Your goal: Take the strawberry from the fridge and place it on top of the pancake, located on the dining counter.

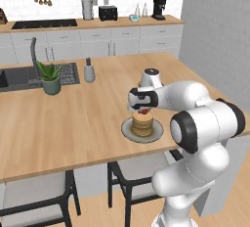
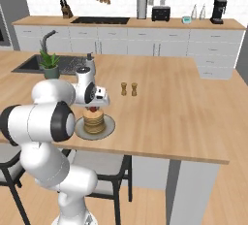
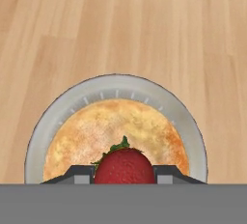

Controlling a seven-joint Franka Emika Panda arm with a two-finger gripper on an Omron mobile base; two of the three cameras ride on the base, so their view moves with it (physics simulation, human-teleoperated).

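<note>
Strawberry: the strawberry (image 3: 124, 166) sits pinched between the two dark finger tips, green leaves pointing toward the pancake, directly above the top of the stack; in the left base view it shows as a small red dot (image 1: 144, 111) just over the pancakes.
End effector: the end effector (image 3: 124, 172) is closed on the berry — a finger tip pressed against each flank — and points straight down over the plate.
Pancake: the pancake (image 3: 116, 136) is a tan-brown stack, roughly centred on its round grey plate (image 3: 62, 107), with the top face bare and flat.
Desk: the dining counter (image 2: 184, 107), a light-brown wooden desk, carries the plate near its front edge; two small brown shakers (image 2: 129, 89) stand close together behind it.
How the berry likely handles: very light, soft and easily bruised, roundish with a slightly slick skin — it probably wants only a gentle squeeze, and may roll once let go.
Where to hold: across its widest middle, as now, seems the safest grip; the leafy end offers little to grip.
Landing: the soft, level pancake top should cushion it, but a release from any height could send it rolling toward the plate rim — a low release near the stack's centre looks wiser.
Stage: carrying appears done; only the set-down remains.
</note>
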